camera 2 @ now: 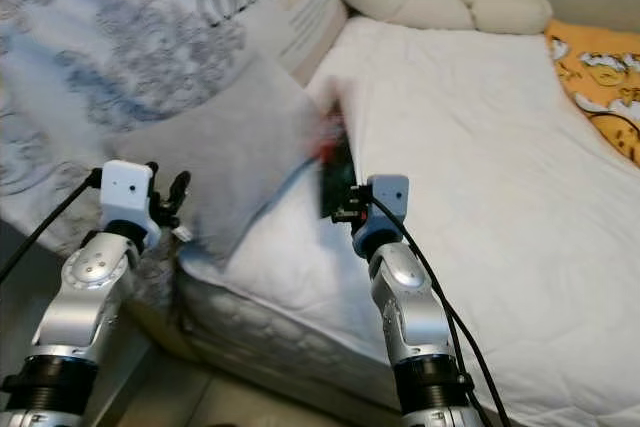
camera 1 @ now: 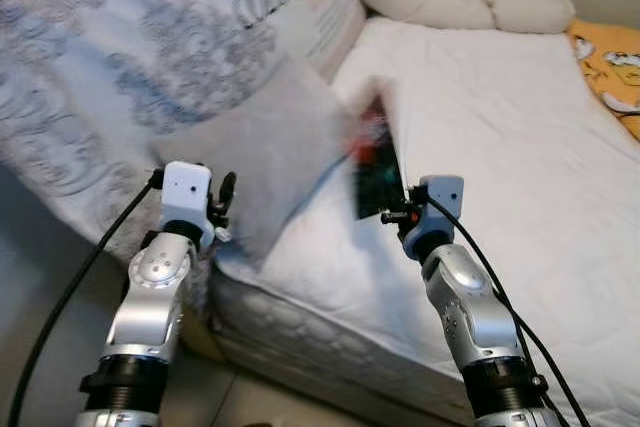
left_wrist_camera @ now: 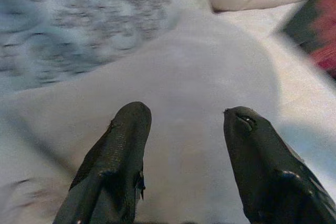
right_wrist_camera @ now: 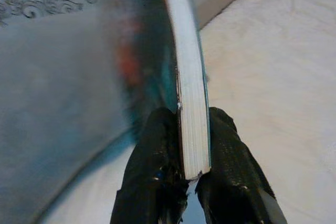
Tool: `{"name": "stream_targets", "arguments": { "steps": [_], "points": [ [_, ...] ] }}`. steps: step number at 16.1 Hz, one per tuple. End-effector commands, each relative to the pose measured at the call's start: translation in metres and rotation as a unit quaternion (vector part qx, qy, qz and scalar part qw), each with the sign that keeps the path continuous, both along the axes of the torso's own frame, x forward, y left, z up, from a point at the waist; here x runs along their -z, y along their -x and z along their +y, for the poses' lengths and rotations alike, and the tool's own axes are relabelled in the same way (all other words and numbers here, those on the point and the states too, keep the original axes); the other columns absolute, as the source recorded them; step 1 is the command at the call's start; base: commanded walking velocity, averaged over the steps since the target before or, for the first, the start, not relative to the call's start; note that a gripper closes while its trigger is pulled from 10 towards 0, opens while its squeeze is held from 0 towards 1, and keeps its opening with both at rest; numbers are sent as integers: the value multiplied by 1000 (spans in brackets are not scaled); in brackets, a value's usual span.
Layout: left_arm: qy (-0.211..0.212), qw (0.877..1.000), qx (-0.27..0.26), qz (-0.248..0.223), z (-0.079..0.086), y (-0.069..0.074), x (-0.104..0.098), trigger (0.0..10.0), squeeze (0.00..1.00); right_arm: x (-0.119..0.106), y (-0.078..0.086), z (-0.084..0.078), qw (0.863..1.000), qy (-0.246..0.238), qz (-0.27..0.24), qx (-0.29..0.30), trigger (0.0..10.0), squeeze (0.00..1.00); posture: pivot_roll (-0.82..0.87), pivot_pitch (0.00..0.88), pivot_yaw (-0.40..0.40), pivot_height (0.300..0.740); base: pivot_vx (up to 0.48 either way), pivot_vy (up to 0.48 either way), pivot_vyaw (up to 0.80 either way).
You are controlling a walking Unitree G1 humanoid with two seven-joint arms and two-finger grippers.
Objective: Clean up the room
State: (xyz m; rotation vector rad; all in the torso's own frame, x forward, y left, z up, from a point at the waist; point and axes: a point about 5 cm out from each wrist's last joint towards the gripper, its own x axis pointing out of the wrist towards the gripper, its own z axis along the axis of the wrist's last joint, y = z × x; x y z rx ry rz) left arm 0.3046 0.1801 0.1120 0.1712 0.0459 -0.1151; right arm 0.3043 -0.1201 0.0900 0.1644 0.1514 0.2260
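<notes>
grey pillow (camera 1: 265,152) lies on the white bed (camera 1: 500,147) against a patterned duvet (camera 1: 110,57), cream bolster (camera 1: 450,2) at the head. right gripper (right_wrist_camera: 181,174) pinches a book (right_wrist_camera: 184,87) upright over the mattress; left gripper (left_wrist_camera: 184,145) spread, facing the pillow.

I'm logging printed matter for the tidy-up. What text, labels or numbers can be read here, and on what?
Nothing can be read for certain.
Patterned quilt: a band of large lettering near its top edge, too blurred to read.
Quilt's pale panel: small print lines, too small to read.
Book clamped in the right gripper jaws: cover motion-blurred, no legible title.
Orange cartoon-print cloth: pictures, no words discernible.
</notes>
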Motion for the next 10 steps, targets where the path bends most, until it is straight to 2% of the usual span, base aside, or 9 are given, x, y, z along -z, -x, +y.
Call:
{"name": "stream_targets", "arguments": {
  "steps": [1,10],
  "points": [
    [-5,1000,14,-3,-7,-1,-2,10000,0,-9,-4,-6,1000,-1,-21,11,10000,0,82,0,24,740,326,0,0],
    [-9,1000,22,1,-10,-2,-1,10000,0,-10,-8,-7,1000,-4,-18,18,10000,0,84,0,20,740,325,0,0]
  ]
}}
